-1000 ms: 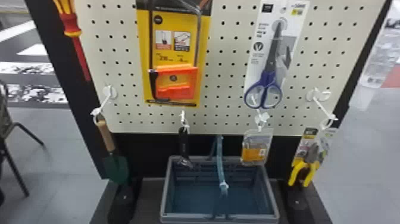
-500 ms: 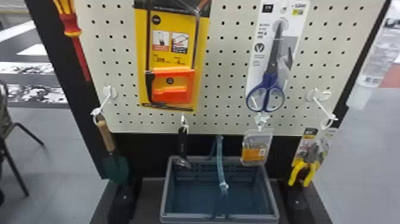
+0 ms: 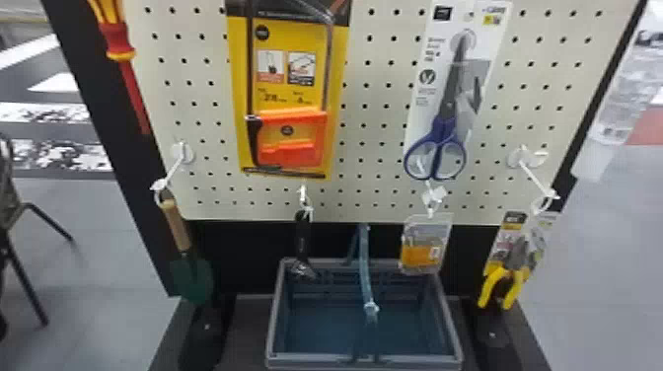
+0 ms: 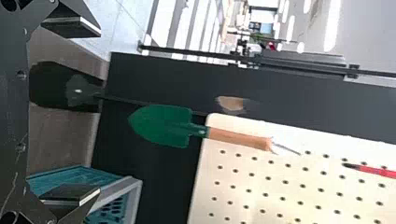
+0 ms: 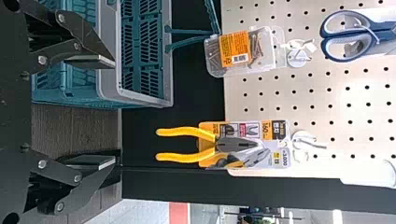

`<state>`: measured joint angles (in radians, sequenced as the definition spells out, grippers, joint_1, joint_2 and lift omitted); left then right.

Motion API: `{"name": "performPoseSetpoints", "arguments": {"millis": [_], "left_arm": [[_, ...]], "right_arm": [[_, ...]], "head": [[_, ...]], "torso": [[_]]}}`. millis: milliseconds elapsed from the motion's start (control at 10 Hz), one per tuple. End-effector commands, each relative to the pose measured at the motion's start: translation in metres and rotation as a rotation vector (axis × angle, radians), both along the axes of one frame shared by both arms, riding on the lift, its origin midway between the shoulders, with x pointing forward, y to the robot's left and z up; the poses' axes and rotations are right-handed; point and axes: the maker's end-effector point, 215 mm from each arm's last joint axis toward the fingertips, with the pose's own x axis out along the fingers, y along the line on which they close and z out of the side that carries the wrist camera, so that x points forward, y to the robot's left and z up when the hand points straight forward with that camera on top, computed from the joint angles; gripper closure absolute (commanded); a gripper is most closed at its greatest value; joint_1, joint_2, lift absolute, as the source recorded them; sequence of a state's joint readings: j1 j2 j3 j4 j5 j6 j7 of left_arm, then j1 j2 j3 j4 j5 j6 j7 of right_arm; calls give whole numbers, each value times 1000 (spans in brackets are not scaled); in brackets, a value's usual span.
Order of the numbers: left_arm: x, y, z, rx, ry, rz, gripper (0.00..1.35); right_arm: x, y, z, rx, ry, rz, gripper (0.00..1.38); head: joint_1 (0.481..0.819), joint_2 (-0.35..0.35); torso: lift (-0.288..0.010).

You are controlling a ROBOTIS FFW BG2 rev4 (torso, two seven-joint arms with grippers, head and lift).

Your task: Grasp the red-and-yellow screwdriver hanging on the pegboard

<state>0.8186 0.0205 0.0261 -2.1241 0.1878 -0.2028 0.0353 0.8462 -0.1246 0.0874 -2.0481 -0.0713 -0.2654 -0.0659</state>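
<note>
The red-and-yellow screwdriver [image 3: 118, 47] hangs at the upper left edge of the pegboard [image 3: 377, 113] in the head view, its shaft pointing down and its top cut off by the view's edge. In the left wrist view the red shaft of the screwdriver [image 4: 378, 171] with its dark tip enters from the far edge. My left gripper [image 4: 95, 112] stands open, fingers wide apart and nothing between them, well away from the screwdriver. The right gripper [image 5: 114, 112] is open and holds nothing, facing the pliers and the basket from a distance.
A green trowel [image 3: 192, 276] hangs below the screwdriver. Packaged saw [image 3: 288, 93], scissors [image 3: 446, 133], wrench [image 3: 302, 241], small box [image 3: 425, 244] and yellow-handled pliers [image 3: 508, 281] also hang there. A blue-grey basket [image 3: 274, 315] stands on the base below; a chair [image 3: 22, 246] is at far left.
</note>
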Motion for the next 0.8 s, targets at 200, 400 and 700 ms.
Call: {"name": "performPoseSetpoints", "arguments": {"millis": [200, 400, 700], "left_arm": [[26, 15, 60, 59, -65, 1, 127], [41, 15, 83, 76, -87, -24, 127], [65, 10, 151, 111, -161, -53, 127]], "right_arm": [[0, 0, 0, 0, 0, 0, 530], [0, 0, -1, -2, 0, 1, 530], [-1, 0, -1, -4, 2, 1, 530]], "head": [[549, 0], [549, 0], [549, 0]], "torso": [[-100], [-100], [-100]]}}
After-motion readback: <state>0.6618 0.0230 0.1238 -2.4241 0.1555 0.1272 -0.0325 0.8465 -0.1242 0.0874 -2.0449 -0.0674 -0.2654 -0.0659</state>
